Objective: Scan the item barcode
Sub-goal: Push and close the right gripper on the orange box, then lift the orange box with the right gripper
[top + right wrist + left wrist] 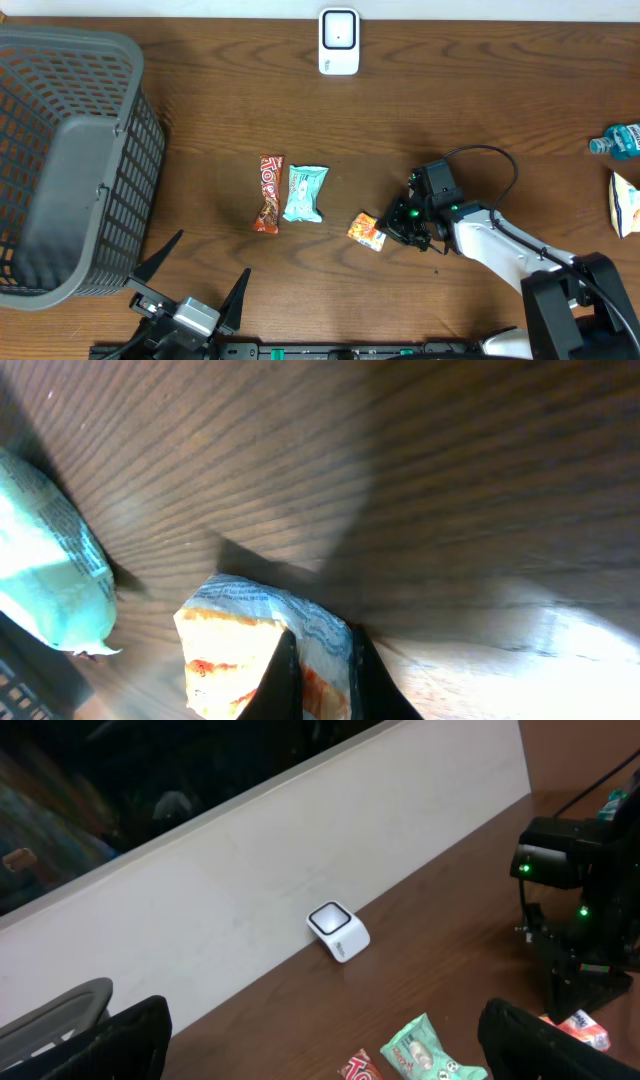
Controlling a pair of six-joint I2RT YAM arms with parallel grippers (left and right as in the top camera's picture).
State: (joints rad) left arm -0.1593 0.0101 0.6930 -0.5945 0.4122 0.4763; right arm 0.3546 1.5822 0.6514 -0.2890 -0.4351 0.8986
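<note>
The orange snack packet (366,231) lies on the wooden table (480,100) right of centre, its right end pinched between the pressed-together fingers of the right gripper (390,230); the right wrist view shows both fingertips clamped on the packet's edge. The grey plastic basket (130,130) fills the table's left side. The left gripper (200,275) hangs at the near edge, just beside the basket, its fingers spread wide with nothing between them. The white barcode scanner (339,41) stands at the far edge, well apart from the packet. A teal packet (305,193) lies near the orange one, to its left, with a red candy bar (270,193) just beside it.
</note>
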